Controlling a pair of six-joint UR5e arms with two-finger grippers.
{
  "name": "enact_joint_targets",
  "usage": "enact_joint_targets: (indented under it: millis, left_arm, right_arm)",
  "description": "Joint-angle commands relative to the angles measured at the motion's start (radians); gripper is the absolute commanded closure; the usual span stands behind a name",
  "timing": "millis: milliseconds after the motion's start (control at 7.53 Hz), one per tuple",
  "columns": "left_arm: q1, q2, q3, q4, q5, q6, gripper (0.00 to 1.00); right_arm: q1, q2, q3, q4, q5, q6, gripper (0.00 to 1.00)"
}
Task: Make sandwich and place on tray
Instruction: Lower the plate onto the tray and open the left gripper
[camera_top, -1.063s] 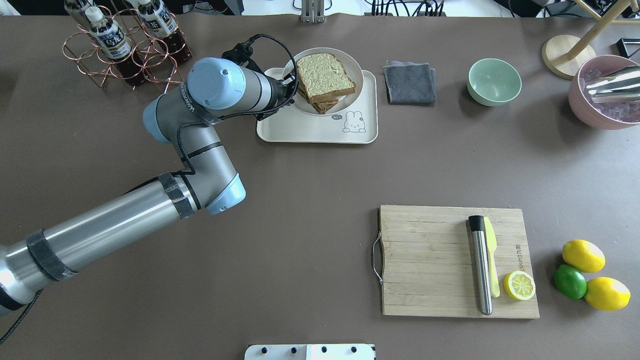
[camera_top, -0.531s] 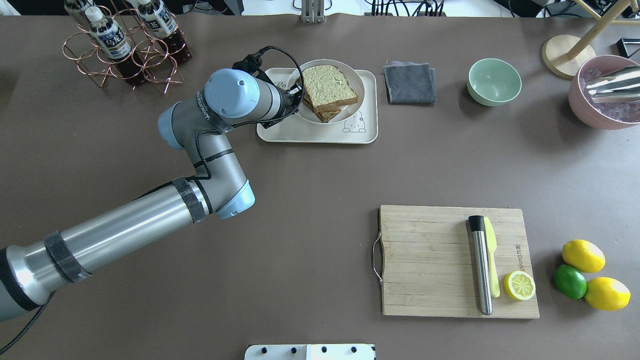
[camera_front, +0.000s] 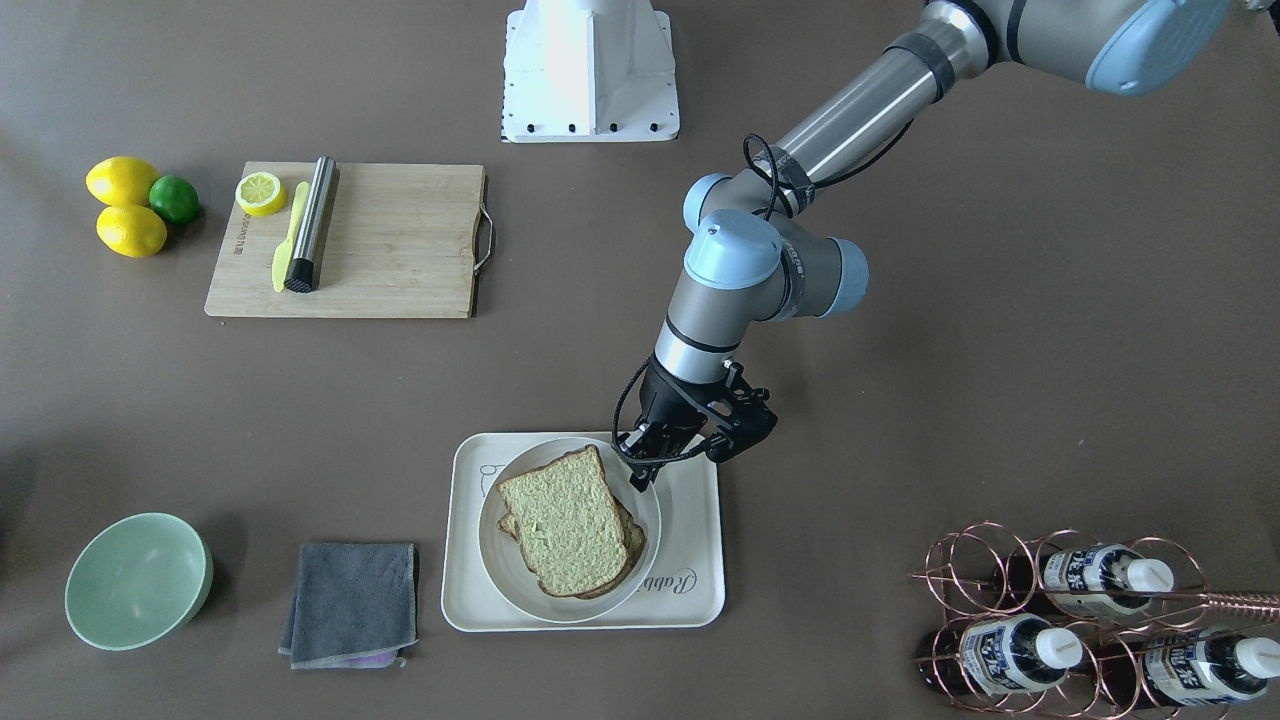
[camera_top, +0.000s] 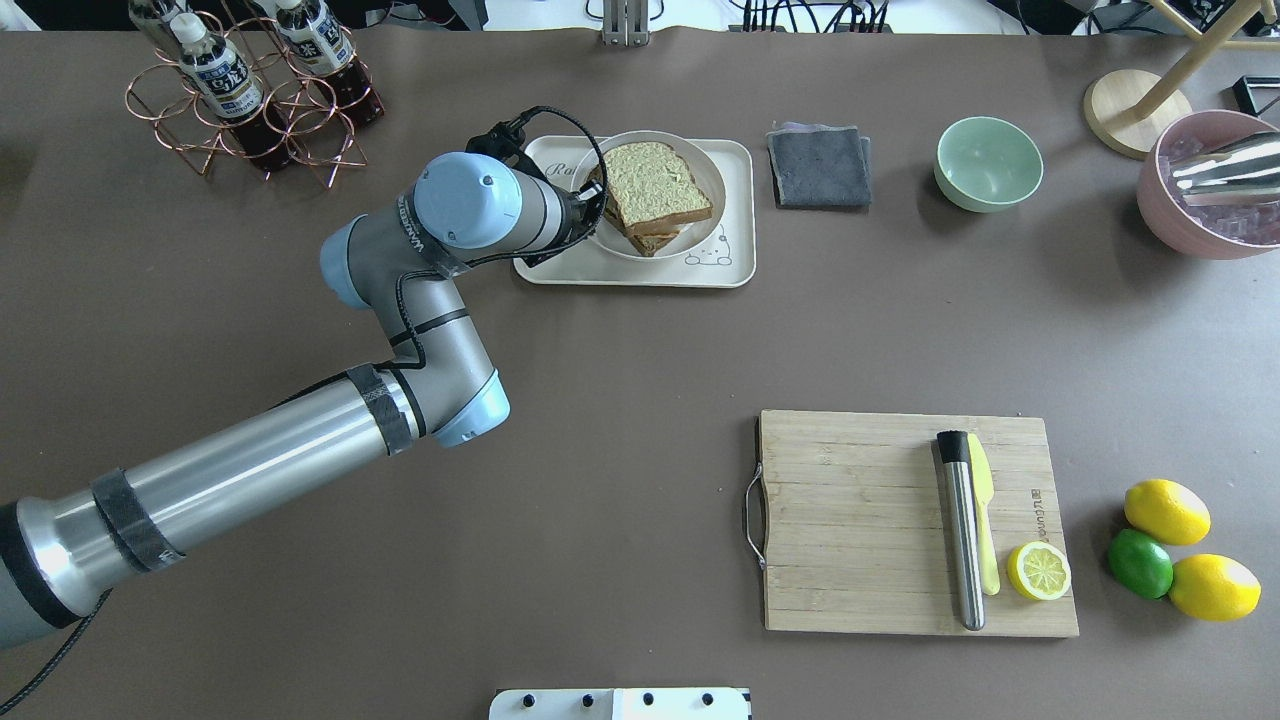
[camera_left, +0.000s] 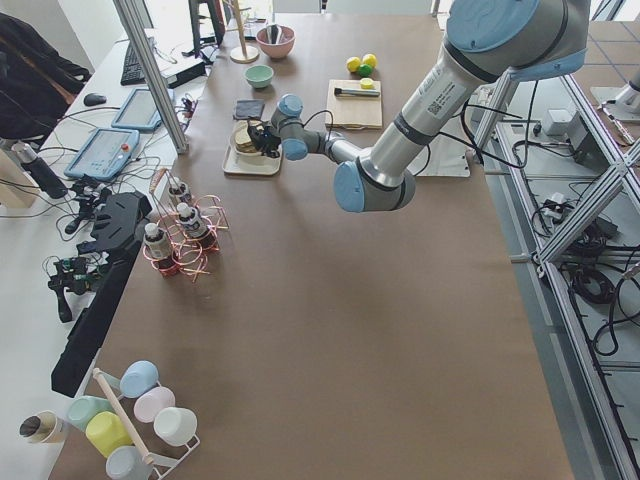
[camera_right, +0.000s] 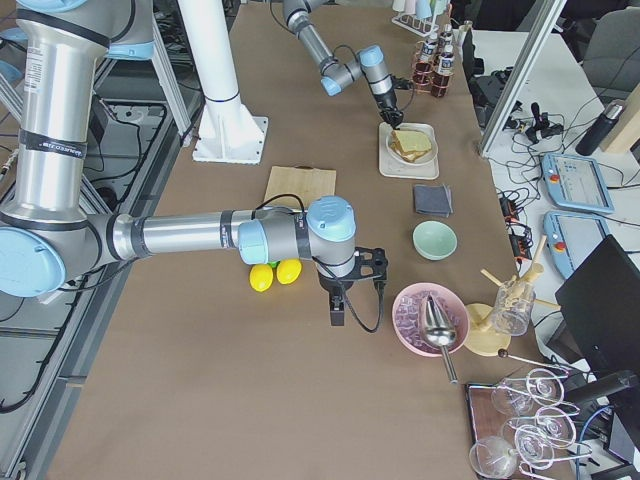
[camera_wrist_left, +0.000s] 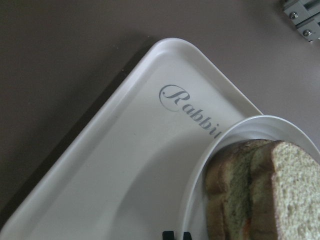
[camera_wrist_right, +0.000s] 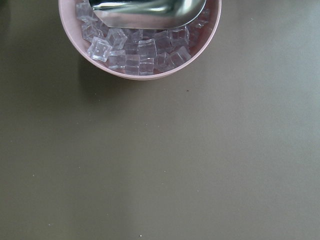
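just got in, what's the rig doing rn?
The left gripper pinches the rim of the plate carrying the sandwich, over the tray. Whether the plate has touched down is unclear. The right gripper hangs idle beside the pink ice bowl; it's open.

1. A broad table (camera_top: 620, 350) with a matt brown top carried everything.
2. At its far edge lay a large cream rectangular tray (camera_top: 620, 272) with rounded corners.
3. Just beside the tray sat a folded dark grey cloth (camera_top: 820, 166), then a mint-green round bowl (camera_top: 988, 163).
4. Farther right stood a round wooden stand base (camera_top: 1130, 110) and a pink bowl (camera_top: 1165, 225) of clear ice cubes.
5. A copper wire bottle rack (camera_top: 305, 110) occupied the far left corner.
6. Nearer the robot lay a rectangular wooden cutting board (camera_top: 860, 520) with a metal handle.
7. Beside the board rested two whole yellow lemons (camera_top: 1166, 511) touching a green lime (camera_top: 1139, 563).
8. A white metal mounting plate (camera_top: 620, 703) sat at the near edge.
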Motion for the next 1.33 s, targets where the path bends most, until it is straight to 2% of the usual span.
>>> enact_joint_targets:
  millis: [0,133,266,399,797,1196]
  left_arm:
    - [-0.001,0.001,0.000,0.001,0.002,0.080,1.00]
    - [-0.001,0.004,0.000,-0.001,0.000,0.085,0.86]
    - [0.001,0.021,-0.006,-0.007,0.002,0.108,0.03]
    - [-0.001,0.034,-0.012,-0.045,0.003,0.119,0.02]
    - [-0.042,0.039,-0.063,-0.042,-0.016,0.111,0.02]
    - [-0.117,0.143,-0.201,-0.007,-0.153,0.140,0.02]
  right_arm:
    - [0.000,0.001,-0.001,0.000,0.000,0.005,0.01]
    - [0.000,0.001,-0.001,0.000,0.000,0.005,0.01]
    - [0.000,-0.001,-0.001,0.000,0.000,0.005,0.01]
    - [0.000,-0.001,-0.001,-0.001,0.000,0.005,0.01]
    - [0.000,0.001,-0.002,-0.001,0.000,0.005,0.01]
    - [0.002,0.003,-0.005,-0.003,0.000,0.005,0.01]
